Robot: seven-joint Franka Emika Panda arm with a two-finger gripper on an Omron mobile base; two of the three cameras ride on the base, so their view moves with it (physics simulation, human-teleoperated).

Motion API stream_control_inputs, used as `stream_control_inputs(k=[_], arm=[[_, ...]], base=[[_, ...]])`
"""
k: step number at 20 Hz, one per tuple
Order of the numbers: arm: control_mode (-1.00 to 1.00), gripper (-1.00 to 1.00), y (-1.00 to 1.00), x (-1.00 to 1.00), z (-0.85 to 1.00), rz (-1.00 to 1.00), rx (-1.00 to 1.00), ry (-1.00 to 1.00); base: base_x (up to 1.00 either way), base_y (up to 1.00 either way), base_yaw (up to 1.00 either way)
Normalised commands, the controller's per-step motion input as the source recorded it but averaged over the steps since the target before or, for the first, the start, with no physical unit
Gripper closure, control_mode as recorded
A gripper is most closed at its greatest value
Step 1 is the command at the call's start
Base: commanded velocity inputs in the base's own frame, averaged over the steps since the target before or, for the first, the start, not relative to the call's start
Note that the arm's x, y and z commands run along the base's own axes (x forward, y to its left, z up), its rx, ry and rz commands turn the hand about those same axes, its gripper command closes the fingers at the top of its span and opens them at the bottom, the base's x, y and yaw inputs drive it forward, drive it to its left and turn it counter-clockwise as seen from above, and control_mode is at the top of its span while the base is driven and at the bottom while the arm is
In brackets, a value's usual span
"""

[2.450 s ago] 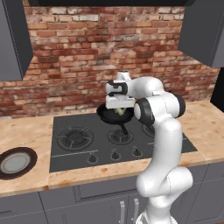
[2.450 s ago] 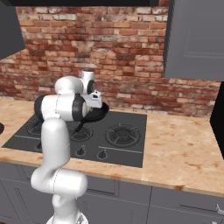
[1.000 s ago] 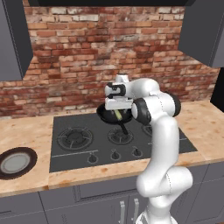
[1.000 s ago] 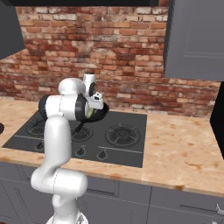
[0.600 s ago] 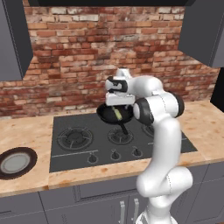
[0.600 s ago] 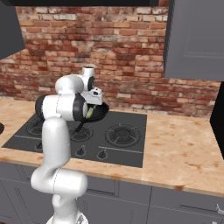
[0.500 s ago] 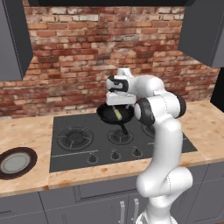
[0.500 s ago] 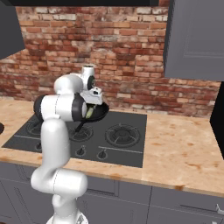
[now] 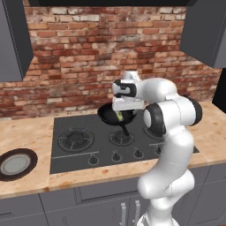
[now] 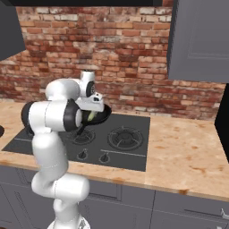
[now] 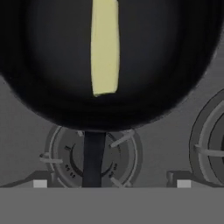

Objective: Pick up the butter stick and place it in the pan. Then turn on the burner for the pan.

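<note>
The black pan [image 9: 110, 115] sits on the back middle burner of the cooktop, its short handle [image 9: 125, 129] pointing toward the front. The pale yellow butter stick [image 9: 119, 116] lies flat inside it, free of the fingers. My gripper [image 9: 125, 112] hovers just above the pan, pointing down, open and holding nothing. In the hand view the butter stick [image 11: 105, 48] lies lengthwise on the pan's [image 11: 175, 65] dark floor, the handle [image 11: 93, 157] runs down over a burner, and the gripper [image 11: 111, 183] shows its tips far apart. From the right, the butter stick [image 10: 91, 116] and pan [image 10: 105, 113] peek out past my arm.
The dark cooktop [image 9: 75, 148] has a row of knobs [image 9: 115, 156] along its front edge. A dark round plate with a grey centre [image 9: 15, 163] lies on the wooden counter at far left. Grey cabinets [image 9: 205, 31] hang overhead; a brick wall stands behind.
My hand has shifted a little above the pan. The butter stick stays lying in the pan.
</note>
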Motion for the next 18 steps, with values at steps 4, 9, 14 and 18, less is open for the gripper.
stream_control_inputs(k=[4,9,14,18], arm=[[-1.00,-1.00,-0.05,-0.62,0.02,0.00,0.00,-0.14],[-1.00,-1.00,-0.07,-0.48,0.02,0.00,0.00,-0.17],[-1.00,-1.00,-0.07,-0.28,0.10,0.00,0.00,-0.01],[-1.00,-1.00,-0.01,-0.31,0.04,0.00,0.00,0.00]], base=[[0.00,0.00,0.00],[0.00,0.00,0.00],[0.00,0.00,0.00],[0.00,0.00,0.00]])
